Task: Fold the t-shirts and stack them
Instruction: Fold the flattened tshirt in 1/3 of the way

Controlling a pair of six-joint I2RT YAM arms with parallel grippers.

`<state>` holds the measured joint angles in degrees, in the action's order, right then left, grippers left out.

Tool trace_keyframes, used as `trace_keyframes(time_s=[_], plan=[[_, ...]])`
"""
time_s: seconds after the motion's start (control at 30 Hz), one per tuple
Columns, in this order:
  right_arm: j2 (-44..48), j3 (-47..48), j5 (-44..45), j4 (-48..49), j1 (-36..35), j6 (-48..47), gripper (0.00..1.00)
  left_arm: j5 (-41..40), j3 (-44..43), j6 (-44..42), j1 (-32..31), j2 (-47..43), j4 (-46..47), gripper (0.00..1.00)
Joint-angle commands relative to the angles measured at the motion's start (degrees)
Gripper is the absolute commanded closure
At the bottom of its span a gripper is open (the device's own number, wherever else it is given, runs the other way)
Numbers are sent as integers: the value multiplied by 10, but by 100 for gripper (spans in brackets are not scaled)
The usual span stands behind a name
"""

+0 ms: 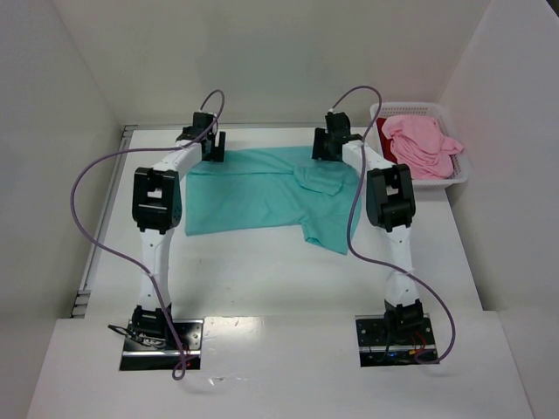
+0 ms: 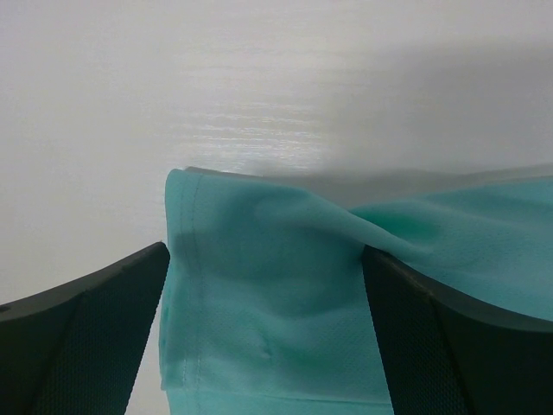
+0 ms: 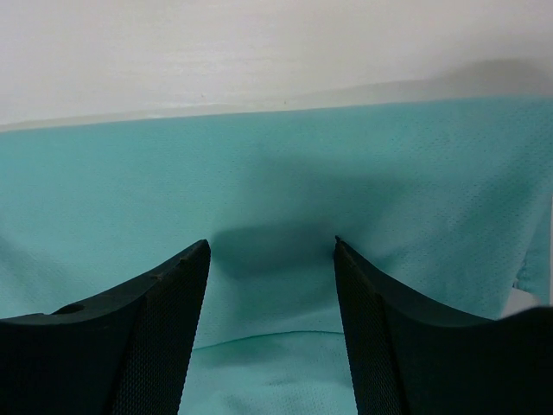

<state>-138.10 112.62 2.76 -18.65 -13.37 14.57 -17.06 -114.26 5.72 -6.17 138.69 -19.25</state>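
Note:
A teal t-shirt lies spread flat on the white table, with one sleeve folded in near its right side. My left gripper is at the shirt's far left corner. In the left wrist view it is open wide, and the hemmed corner of the teal t-shirt lies between the fingers. My right gripper is at the far edge toward the right. It is open over the flat teal cloth. A light pink t-shirt and a dark red one sit in the basket.
The white plastic basket stands at the table's far right, close to the right arm. White walls close in the table at the back and on both sides. Purple cables loop off both arms.

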Motion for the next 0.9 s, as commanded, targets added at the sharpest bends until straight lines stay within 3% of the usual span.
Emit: trace_keyframes(time_s=[0.0,0.1,0.37,0.67,0.87], plan=[[-9,37,0,-4,-1,6,34,-34,39,-68,22,11,-75,0],[-27,57,6,-9,-1,6,34,-28,45,-73,27,-1,-75,0],[-86,135,51,-81,17,29,50,-28,33,-73,39,-1,-97,0],[-62,76,46,-76,31,41,62,-22,7,-73,57,13,-97,0],[-44,70,41,-83,31,51,62,-10,-49,-78,63,38,-115,0]])
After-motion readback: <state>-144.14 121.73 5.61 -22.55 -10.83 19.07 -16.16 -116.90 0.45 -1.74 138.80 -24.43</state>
